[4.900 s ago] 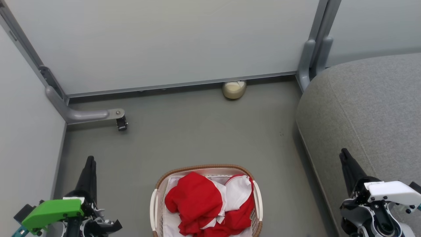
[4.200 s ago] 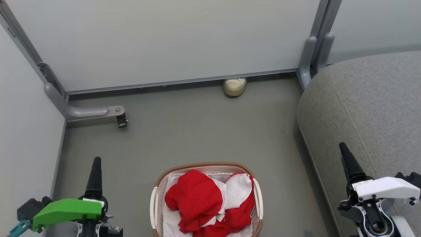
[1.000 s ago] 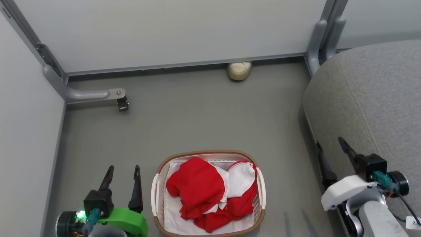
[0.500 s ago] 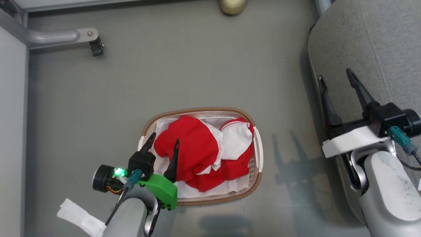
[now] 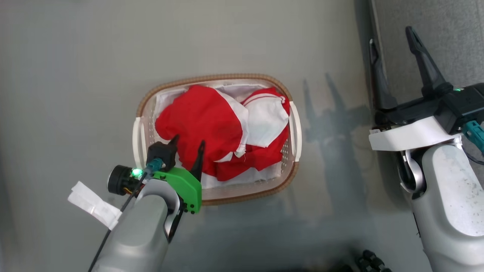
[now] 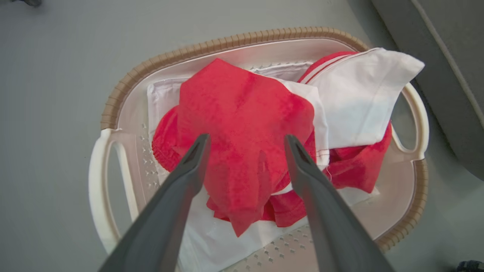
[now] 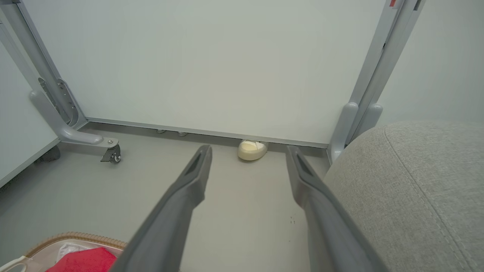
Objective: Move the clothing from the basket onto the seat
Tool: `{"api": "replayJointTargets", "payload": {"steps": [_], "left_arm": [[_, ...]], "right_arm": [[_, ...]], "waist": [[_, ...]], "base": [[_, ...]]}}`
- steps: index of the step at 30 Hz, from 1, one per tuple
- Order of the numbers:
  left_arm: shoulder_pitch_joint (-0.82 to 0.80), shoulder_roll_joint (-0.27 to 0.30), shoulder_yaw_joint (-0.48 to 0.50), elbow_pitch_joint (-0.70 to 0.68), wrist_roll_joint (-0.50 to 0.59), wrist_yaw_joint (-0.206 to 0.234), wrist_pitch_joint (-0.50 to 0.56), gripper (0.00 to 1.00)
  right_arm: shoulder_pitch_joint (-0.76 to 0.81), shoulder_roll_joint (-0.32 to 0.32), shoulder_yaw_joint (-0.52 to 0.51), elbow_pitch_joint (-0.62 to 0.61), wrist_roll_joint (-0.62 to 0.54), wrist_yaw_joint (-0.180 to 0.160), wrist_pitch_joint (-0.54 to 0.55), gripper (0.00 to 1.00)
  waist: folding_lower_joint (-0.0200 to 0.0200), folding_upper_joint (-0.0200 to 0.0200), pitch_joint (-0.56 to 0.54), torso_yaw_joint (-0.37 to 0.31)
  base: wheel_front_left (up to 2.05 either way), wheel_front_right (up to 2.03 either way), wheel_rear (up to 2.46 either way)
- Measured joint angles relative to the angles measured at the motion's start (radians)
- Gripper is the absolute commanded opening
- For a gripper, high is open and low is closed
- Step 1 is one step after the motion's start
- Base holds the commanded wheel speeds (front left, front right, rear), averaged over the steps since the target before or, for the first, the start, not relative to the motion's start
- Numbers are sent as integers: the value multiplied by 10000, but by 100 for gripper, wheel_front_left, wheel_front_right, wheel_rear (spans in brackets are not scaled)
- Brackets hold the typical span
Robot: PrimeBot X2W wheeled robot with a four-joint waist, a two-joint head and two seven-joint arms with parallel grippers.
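The basket (image 5: 291,124) stands on the grey floor, white plastic with a brown woven rim (image 6: 234,39). Inside it the clothing (image 5: 204,121) lies crumpled, red fabric with white panels (image 6: 351,102) over a white liner (image 6: 211,241). My left gripper (image 5: 188,145) hangs open just above the near left part of the red heap (image 6: 242,124), one finger on each side of a raised fold. My right gripper (image 5: 391,36) is open too, at the edge of the grey seat (image 5: 446,26), well right of the basket. The seat (image 7: 416,196) bulges at the right of the right wrist view.
Pale partition walls (image 7: 211,64) on grey metal posts (image 7: 368,90) close the far side, with a castor foot (image 7: 111,155) at the left. A cream rounded object (image 7: 251,150) lies at the wall's base. A white tag (image 5: 94,204) hangs off my left arm.
The head camera has tilted down, so the walls left the picture. My left gripper moved from beside the basket to over the red clothing. Both grippers went from partly open to fully open.
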Motion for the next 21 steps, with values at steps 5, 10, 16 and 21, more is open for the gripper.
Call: {"api": "replayJointTargets", "payload": {"steps": [5, 10, 16, 21], "left_arm": [[-602, 0, -242, 1191, -316, 98, 0, 100], [-1111, -2, -449, 2033, -752, 136, 0, 100], [-1674, -2, -577, 2125, -903, 38, -2, 100], [-1686, 15, -430, 2167, -1229, 311, 0, 0]], "right_arm": [[-123, 38, 86, -50, 81, 2, 0, 100], [-174, 94, 130, -65, 96, 2, 0, 100], [-175, 213, 176, -44, 142, 2, 0, 100], [-170, 347, 155, 232, 144, 0, 0, 100]], "waist": [[0, 0, 686, -145], [-1, 0, 1189, -337], [-1, 0, 1625, -554], [-1, 0, 1583, -703]], "base": [[0, 0, 0], [0, 0, 0], [0, 0, 0], [0, 0, 0]]}}
